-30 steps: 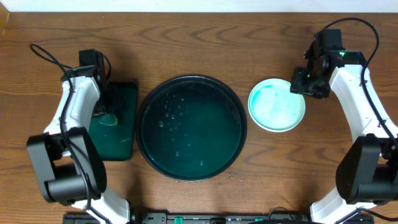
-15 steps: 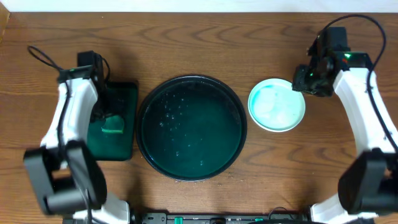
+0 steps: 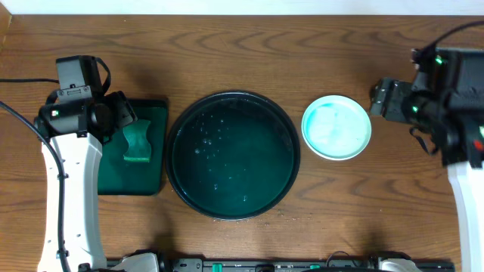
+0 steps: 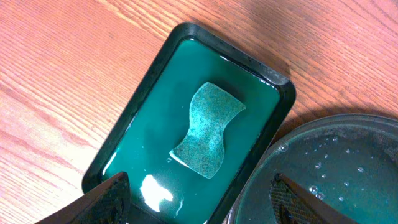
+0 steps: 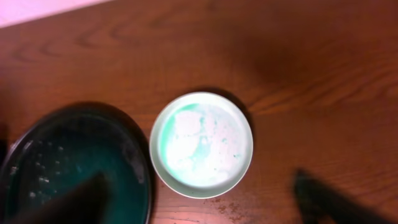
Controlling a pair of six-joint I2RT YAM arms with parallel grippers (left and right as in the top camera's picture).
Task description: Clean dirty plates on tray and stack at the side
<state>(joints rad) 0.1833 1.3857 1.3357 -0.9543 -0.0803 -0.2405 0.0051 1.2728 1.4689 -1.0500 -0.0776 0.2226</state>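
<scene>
Pale-teal plate [image 3: 336, 127] face-up beside black tray [image 3: 233, 155]

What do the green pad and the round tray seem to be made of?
Green pad: probably a scouring sponge; speckled, matte, rough face, waisted shape. Round tray: likely hard plastic; dark, glossy, molded raised rim, droplets beading on it.

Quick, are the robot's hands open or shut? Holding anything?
Left gripper: open, holding nothing.
Right gripper: open, holding nothing.
</scene>
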